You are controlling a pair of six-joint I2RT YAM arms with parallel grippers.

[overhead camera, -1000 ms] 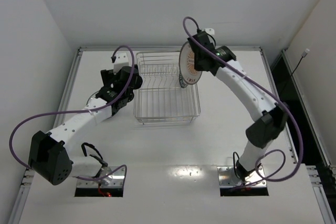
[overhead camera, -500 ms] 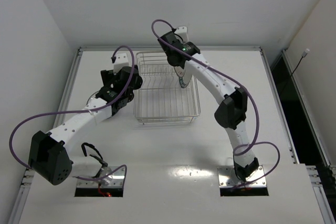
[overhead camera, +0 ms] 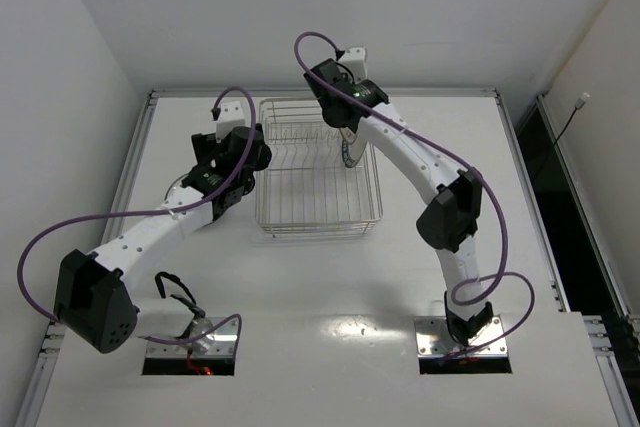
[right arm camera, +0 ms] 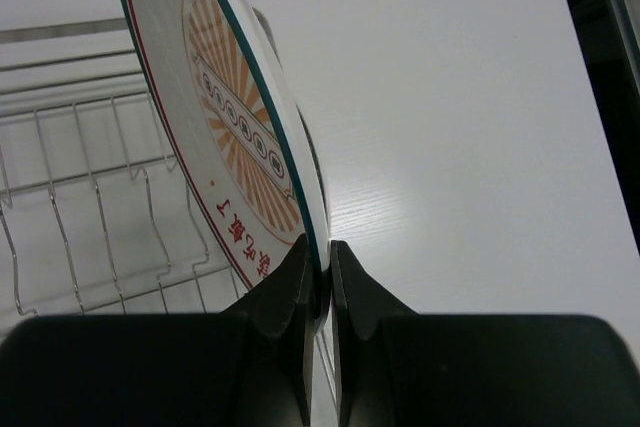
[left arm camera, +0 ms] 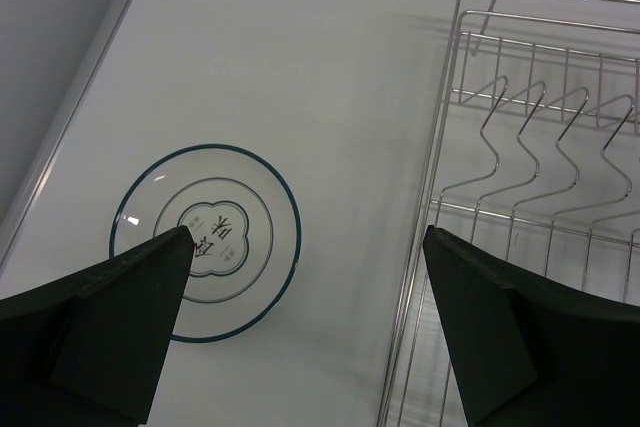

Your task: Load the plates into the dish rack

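Observation:
The dish rack (overhead camera: 318, 172) stands at the table's middle back. My right gripper (overhead camera: 346, 133) is shut on the rim of the orange-brown patterned plate (right arm camera: 235, 117) and holds it on edge over the rack's right part; from the top view only the plate's edge (overhead camera: 349, 155) shows. The jaws pinch its lower rim in the right wrist view (right arm camera: 320, 249), with rack wires (right arm camera: 60, 30) to the left. My left gripper (left arm camera: 306, 237) is open and empty above the table. The teal-rimmed plate (left arm camera: 225, 232) lies flat below it, left of the rack's side rim (left arm camera: 437, 147), mostly hidden in the top view.
White walls close in the table on the left and at the back. A raised metal edge (overhead camera: 135, 162) runs along the table's left side. The arm bases (overhead camera: 190, 342) sit at the near edge.
My right arm has swung left with the patterned plate, from the rack's right rear corner to over its right part, turning the plate edge-on. The left arm has not moved.

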